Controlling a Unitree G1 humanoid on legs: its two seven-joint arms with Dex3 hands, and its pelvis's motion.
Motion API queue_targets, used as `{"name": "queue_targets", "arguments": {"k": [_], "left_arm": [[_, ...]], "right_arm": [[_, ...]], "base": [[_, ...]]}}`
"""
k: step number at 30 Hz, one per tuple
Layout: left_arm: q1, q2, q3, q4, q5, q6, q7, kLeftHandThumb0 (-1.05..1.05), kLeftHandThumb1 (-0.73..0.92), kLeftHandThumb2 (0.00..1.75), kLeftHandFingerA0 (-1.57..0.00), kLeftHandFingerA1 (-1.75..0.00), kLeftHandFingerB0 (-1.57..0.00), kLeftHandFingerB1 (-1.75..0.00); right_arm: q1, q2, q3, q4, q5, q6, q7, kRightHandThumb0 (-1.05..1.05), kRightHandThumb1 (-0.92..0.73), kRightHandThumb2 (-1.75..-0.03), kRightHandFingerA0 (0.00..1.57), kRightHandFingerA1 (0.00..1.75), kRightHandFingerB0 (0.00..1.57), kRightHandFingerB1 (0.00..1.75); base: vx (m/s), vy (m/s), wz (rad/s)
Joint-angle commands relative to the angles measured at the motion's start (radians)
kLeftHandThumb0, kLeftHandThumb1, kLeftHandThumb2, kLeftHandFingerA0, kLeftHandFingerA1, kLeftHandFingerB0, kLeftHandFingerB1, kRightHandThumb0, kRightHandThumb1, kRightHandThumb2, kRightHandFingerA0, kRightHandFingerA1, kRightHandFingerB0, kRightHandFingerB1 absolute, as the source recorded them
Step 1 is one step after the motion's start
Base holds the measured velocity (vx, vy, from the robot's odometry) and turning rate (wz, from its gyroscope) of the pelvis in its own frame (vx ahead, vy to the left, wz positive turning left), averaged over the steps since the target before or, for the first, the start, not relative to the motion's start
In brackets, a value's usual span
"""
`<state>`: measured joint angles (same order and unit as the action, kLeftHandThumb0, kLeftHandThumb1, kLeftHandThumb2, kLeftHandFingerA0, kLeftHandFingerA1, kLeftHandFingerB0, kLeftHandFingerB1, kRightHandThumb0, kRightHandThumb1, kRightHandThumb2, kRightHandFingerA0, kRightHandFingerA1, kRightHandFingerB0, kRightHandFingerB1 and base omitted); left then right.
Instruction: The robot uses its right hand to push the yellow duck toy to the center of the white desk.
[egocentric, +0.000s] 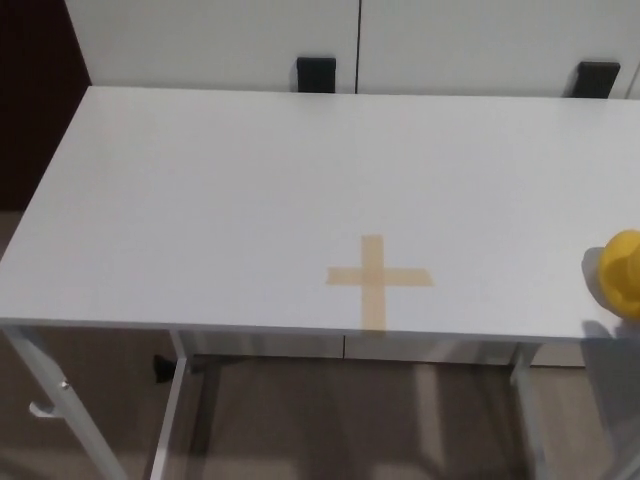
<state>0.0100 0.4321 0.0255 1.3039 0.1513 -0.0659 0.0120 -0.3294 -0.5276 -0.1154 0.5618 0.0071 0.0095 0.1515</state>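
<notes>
The duck (622, 272) is found at the far right of the desk (250, 180), close to the front edge and partly cut off by the border of the head view, so its full outline and the way it faces cannot be made out. A tan tape cross (378, 278) is seen near the front middle of the desk and is taken to mark the target; the duck lies well apart from it, to the right. No robot hand is shown, neither the left nor the right, so whether the fingers are spread or closed cannot be told. The push is judged not yet begun. Several risks can be named from this layout. Because the duck sits so near the front edge, a push aimed even slightly toward the robot could carry it off the desk. Because it is rounded and probably light, a contact made high or off-centre might tip it, roll it or spin it away from the line to the cross. A push delivered too fast could send it sliding past the mark on the smooth white top. With the toy half out of view, the first contact may also be poorly judged, and it could be struck rather than met gently. A faint shadow at the lower right corner is perhaps the arm's, though this is uncertain.
</notes>
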Motion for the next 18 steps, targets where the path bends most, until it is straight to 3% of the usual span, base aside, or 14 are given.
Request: {"name": "queue_targets", "arguments": {"k": [1,17,18], "left_arm": [[0.007,0.006,0.000,0.001,0.004,-0.016,0.005,-0.14,0.66,0.73,-0.87,-0.68,-0.84,-0.59],[0.006,0.002,-0.012,0.002,0.012,-0.017,0.005,-0.15,0.65,0.69,-0.89,-0.72,-0.86,-0.59],[0.007,0.001,-0.014,0.002,0.013,-0.021,0.004,-0.14,0.64,0.71,-0.88,-0.73,-0.85,-0.60]], "right_arm": [[-0.008,0.026,0.023,0.043,-0.040,-0.012,-0.020,-0.66,-0.79,-0.63,0.21,0.40,0.18,0.32],[-0.055,0.055,0.080,0.093,-0.109,-0.029,-0.053,-0.63,-0.77,-0.63,0.34,0.50,0.29,0.40],[-0.070,0.052,0.086,0.110,-0.118,-0.025,-0.054,-0.67,-0.72,-0.66,0.33,0.48,0.28,0.40]], "base": [[0.00,0.000,0.00],[0.00,0.000,0.00],[0.00,0.000,0.00]]}}
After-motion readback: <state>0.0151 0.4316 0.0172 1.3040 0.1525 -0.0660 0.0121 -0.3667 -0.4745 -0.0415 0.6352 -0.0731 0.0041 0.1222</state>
